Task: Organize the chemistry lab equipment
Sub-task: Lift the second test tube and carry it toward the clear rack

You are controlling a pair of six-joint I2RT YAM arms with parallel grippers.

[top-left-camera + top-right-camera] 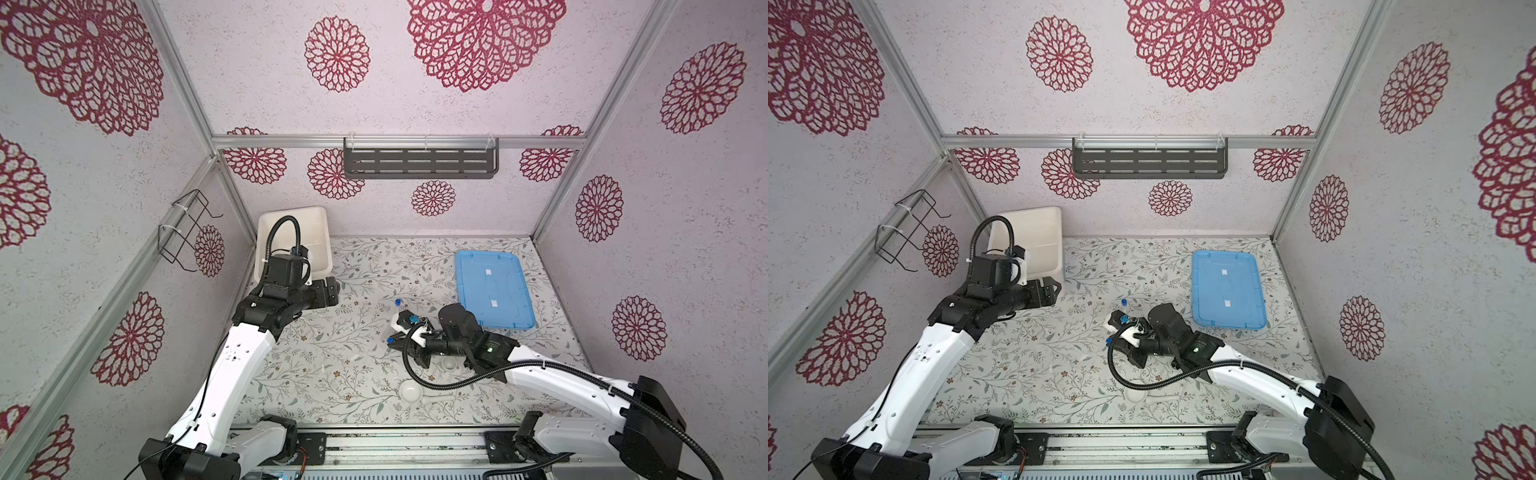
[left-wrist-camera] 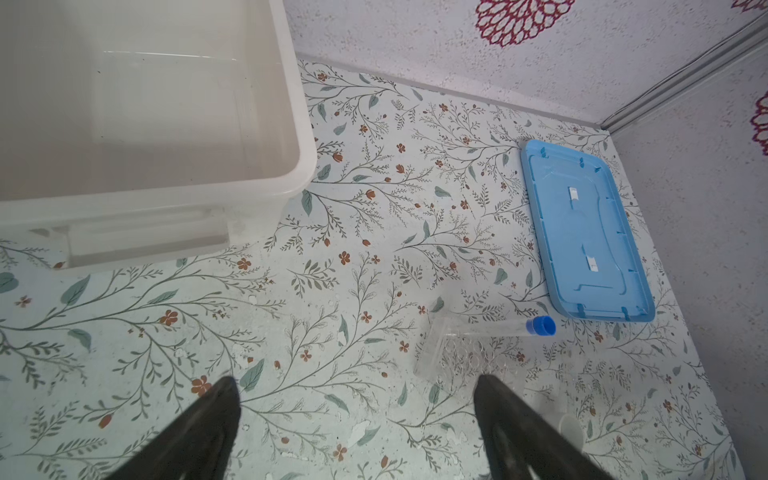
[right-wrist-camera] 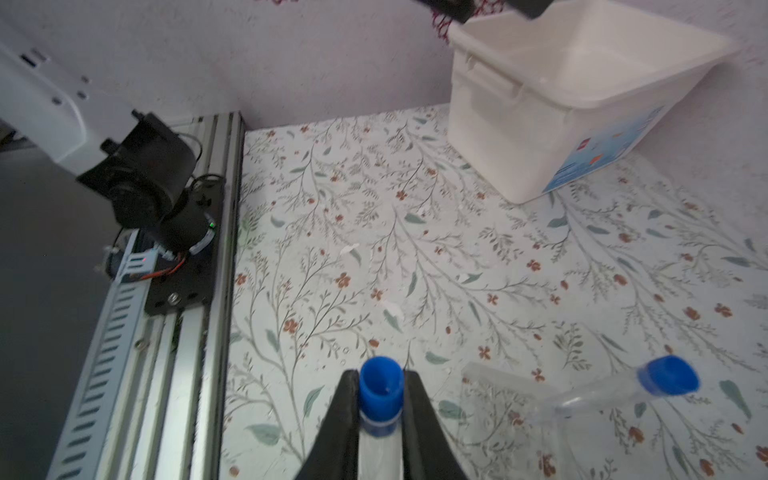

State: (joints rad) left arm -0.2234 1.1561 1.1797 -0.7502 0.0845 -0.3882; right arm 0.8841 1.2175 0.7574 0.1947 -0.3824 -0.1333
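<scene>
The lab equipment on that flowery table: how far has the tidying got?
Early on. Done: nothing clearly; the white tub looks empty. In hand: the right pincer grips one blue-capped tube; the left pincer hangs open and empty. Left: the second tube at the clear rack, the larger bowl, the smaller bowl and the pestle lie loose on the table.

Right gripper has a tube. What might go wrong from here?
1. The right gripper pinches the held tube at its blue cap end, so the clear body may swing or slip.
2. The second tube lies across the clear rack close by; a sweep could roll it away.
</scene>
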